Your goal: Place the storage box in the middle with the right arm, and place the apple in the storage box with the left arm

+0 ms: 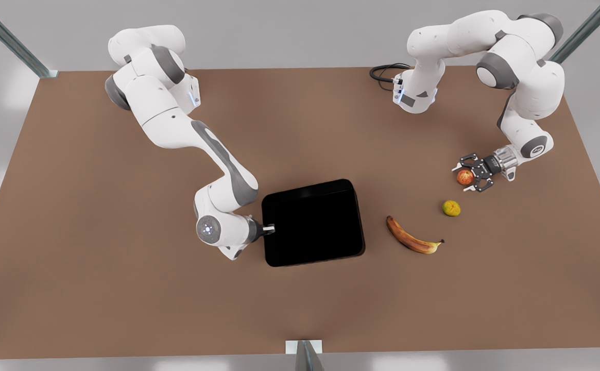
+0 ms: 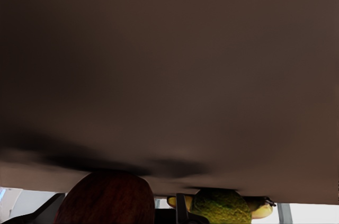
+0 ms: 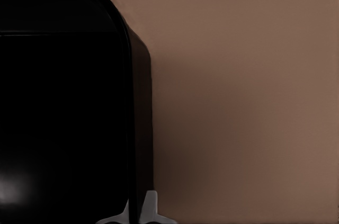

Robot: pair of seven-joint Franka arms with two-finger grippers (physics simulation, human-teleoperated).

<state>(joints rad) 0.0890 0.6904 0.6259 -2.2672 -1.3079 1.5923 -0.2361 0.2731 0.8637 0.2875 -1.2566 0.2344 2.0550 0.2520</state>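
Storage box [image 1: 312, 222] sits near mid-surface, long axis roughly across the front view, slightly skewed. Right gripper [image 1: 269, 229] has its fingers [image 3: 151, 208] pinched narrow on the box's side wall, one each side of the rim. Box looks rigid, glossy, likely slick and light; the thin wall is the only sensible hold.

Apple [image 1: 465, 176] lies between the left gripper's [image 1: 468, 178] fingers [image 1: 481, 186], spread wide around it, not clamped. Apple is small, firm, round, rolls easily; take it across its middle. Green fruit [image 1: 451, 208] lies just beyond the fingertips, banana [image 1: 413, 238] farther toward the box. Surface [image 1: 124, 288] brown.
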